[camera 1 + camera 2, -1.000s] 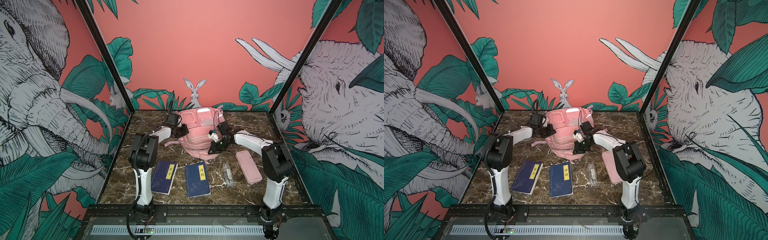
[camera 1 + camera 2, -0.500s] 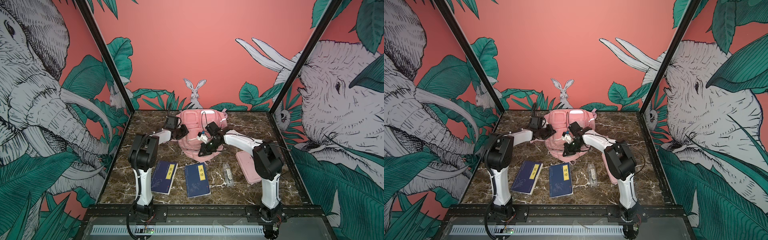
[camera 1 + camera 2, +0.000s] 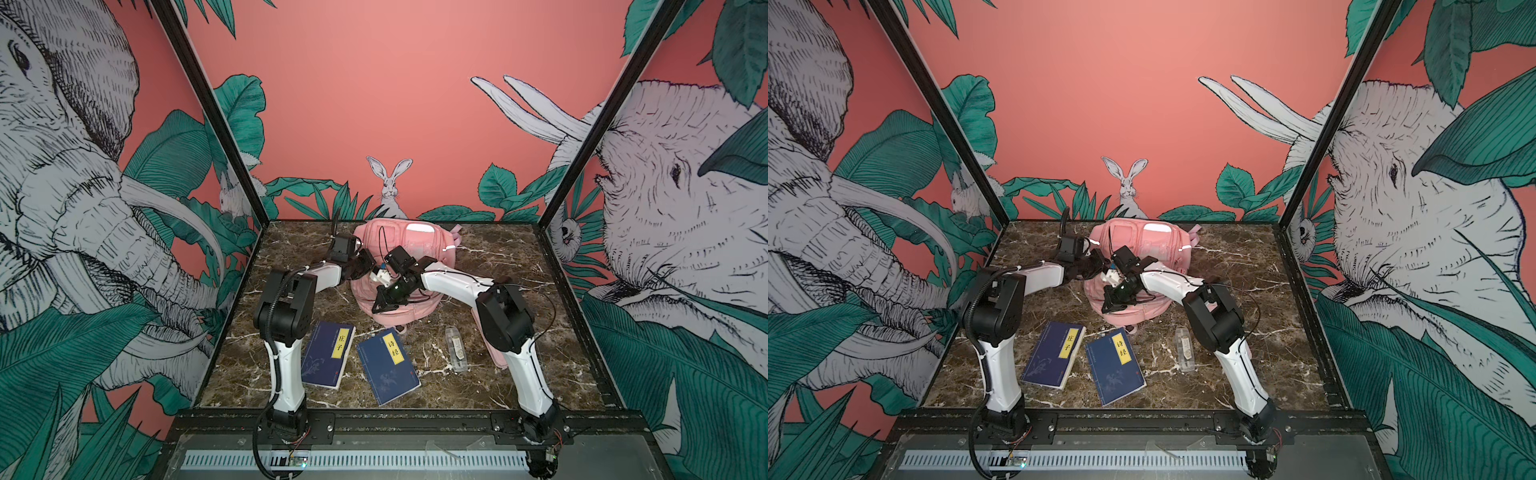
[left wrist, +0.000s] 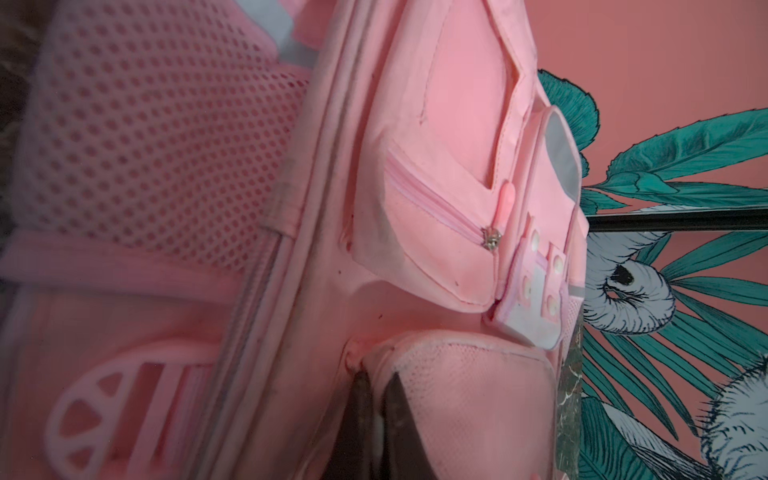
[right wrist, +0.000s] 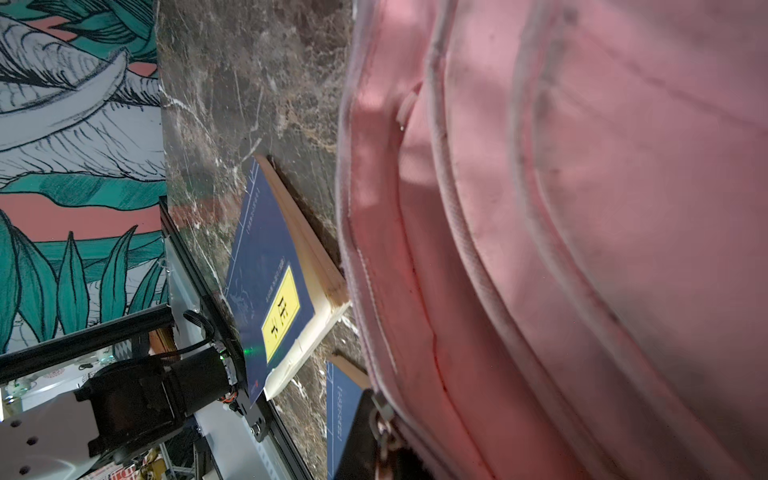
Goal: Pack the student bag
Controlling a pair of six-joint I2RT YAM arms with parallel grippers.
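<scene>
Pink soft fabric student bag [image 3: 415, 245] lies on brown marble worktop [image 3: 490, 249]. Left gripper [image 4: 376, 399] is clamped tight on its side; right gripper [image 5: 372, 436] looks closed on its zip pull [image 5: 384, 417].

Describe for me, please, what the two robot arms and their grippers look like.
The left arm and right arm match: white links between chunky black joints. A ribbed black hose follows the left; thin black wires loop off the right. The left gripper and right gripper are black, fingers dark.
</scene>
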